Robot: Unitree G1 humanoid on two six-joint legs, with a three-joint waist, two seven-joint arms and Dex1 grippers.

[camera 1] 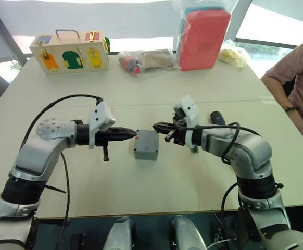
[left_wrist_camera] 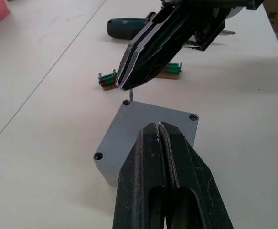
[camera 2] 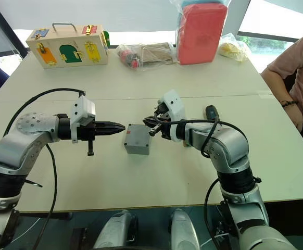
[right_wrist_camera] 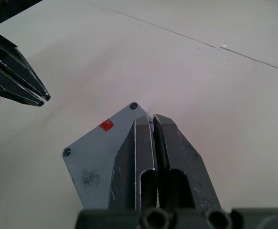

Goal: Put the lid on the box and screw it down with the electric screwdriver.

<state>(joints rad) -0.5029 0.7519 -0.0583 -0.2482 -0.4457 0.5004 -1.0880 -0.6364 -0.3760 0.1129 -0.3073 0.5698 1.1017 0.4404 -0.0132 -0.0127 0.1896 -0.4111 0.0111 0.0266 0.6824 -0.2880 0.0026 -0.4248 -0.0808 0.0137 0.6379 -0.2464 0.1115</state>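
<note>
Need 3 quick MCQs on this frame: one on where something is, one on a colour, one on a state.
1. Where is the electric screwdriver?
A. In the left gripper
B. Lying on the table by the right arm
C. On top of the wooden latch box

2. What colour is the small square mark on the lid?
A. Red
B. Blue
C. Yellow

3. What state is the lid in?
A. Leaning against the box
B. Held up in the right gripper
C. Seated on the box

Answers:
1 B: the electric screwdriver lies flat on the table, in neither gripper.
2 A: the right wrist view shows a red mark on the grey lid.
3 C: the lid closes the top of the box, corner holes facing up.
</note>
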